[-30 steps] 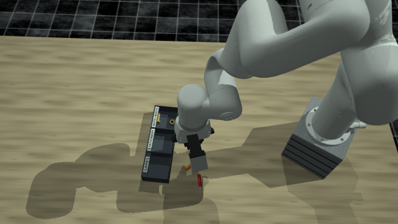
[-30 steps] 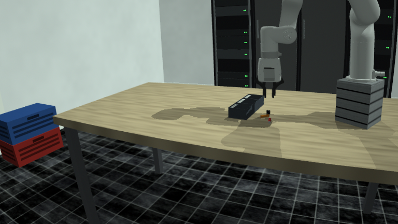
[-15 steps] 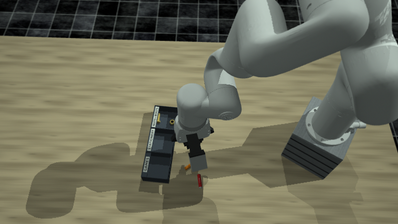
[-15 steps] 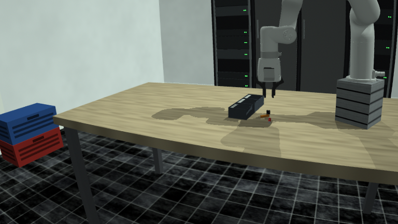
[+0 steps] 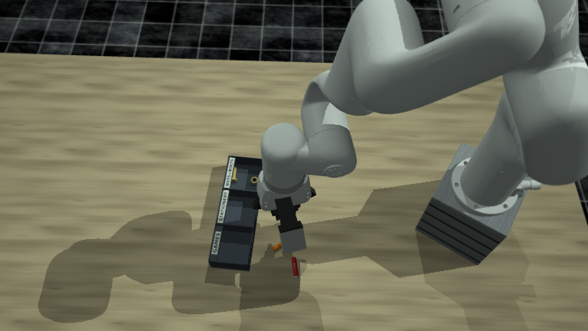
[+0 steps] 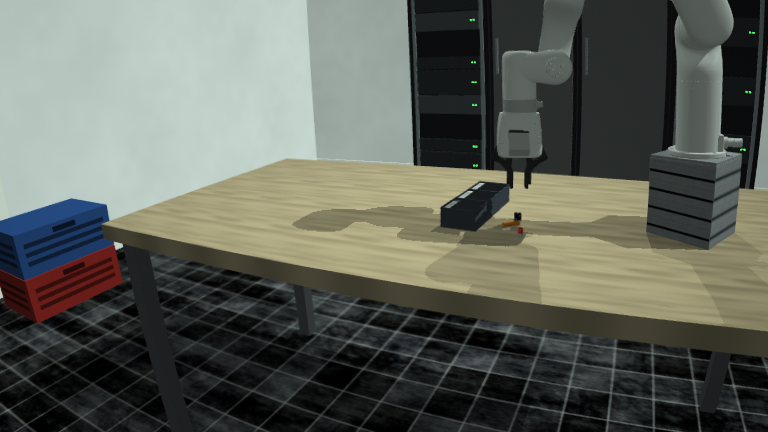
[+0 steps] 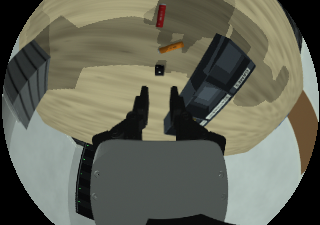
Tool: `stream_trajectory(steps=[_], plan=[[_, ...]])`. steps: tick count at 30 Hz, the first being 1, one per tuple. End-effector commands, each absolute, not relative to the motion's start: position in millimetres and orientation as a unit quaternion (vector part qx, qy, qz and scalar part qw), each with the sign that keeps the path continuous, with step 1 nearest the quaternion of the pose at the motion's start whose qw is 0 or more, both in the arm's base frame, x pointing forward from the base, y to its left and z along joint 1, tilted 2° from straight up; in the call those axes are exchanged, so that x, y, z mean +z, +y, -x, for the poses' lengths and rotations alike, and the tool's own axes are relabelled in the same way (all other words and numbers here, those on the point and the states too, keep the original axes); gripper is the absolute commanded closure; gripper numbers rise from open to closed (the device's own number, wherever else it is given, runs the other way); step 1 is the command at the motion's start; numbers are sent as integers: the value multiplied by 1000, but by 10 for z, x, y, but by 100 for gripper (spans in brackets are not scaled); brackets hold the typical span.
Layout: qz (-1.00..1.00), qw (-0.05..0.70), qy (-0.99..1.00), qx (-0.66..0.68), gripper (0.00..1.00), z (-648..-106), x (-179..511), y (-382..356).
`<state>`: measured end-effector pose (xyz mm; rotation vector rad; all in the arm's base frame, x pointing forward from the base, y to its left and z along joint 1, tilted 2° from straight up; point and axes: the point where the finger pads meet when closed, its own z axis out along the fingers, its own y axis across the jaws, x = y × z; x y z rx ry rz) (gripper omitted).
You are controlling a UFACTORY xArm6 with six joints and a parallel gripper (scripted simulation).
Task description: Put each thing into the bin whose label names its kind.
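A dark row of three bins (image 5: 228, 263) (image 6: 472, 206) (image 7: 220, 79) is labelled NUTS+BOLTS, STATIONERY and GAMES. A gold bolt (image 5: 234, 174) and a brass nut (image 5: 253, 179) lie in the NUTS+BOLTS bin. Beside the row on the table lie an orange stick (image 5: 276, 247) (image 6: 510, 223) (image 7: 171, 48), a red piece (image 5: 294, 266) (image 6: 519, 230) (image 7: 160, 15) and a small black die (image 6: 517, 215) (image 7: 160, 68). My gripper (image 6: 518, 181) (image 7: 159, 94) hangs above the table just right of the bins, short of the die. Its fingers stand a little apart with nothing between them.
The arm's grey base block (image 5: 470, 223) (image 6: 692, 201) stands on the table to the right. A blue crate (image 6: 53, 229) sits on a red crate (image 6: 62, 283) on the floor, left of the table. Dark racks stand behind.
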<state>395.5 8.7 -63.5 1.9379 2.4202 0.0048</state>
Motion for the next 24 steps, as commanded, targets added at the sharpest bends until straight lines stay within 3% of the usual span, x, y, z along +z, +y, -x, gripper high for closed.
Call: stream_trajectory(steps=[1,24], plan=[[-625,22,780,3,70,-3969,-625,88],[-625,22,780,3,70,-3994,-1264,70]])
